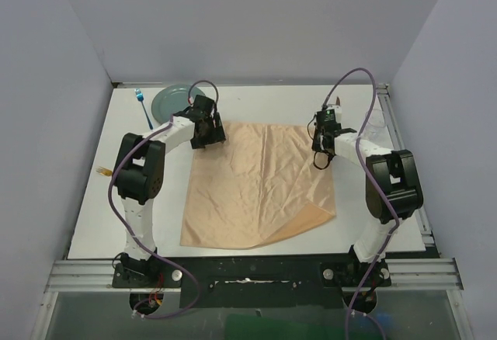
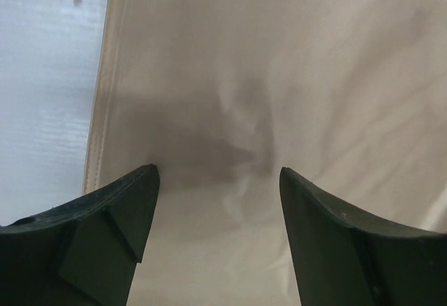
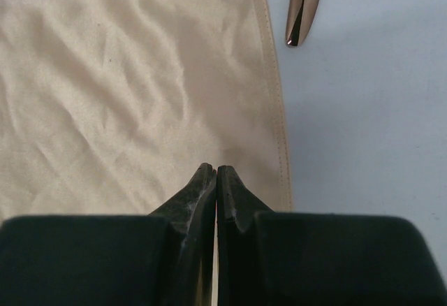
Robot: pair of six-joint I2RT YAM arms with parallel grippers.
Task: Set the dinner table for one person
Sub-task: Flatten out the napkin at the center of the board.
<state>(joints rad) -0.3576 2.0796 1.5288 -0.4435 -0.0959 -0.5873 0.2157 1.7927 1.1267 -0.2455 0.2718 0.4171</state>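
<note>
The dinner table (image 1: 256, 103) is a white top with rails at its edges. A peach-orange cloth (image 1: 260, 185) lies spread on its middle, with its near right part folded. My left gripper (image 1: 211, 137) is open and empty, just above the cloth near its far left corner; both fingers (image 2: 119, 208) frame bare cloth (image 2: 230, 110). My right gripper (image 1: 320, 154) is shut, low over the cloth (image 3: 126, 96) just inside its right hem. I see nothing held between its fingers (image 3: 202, 187).
A teal plate (image 1: 172, 101) and a blue-handled utensil (image 1: 140, 101) lie at the far left. A gold utensil tip (image 3: 304, 5) lies on the table past the cloth's far right corner. Another gold utensil (image 1: 103, 171) lies just inside the left edge.
</note>
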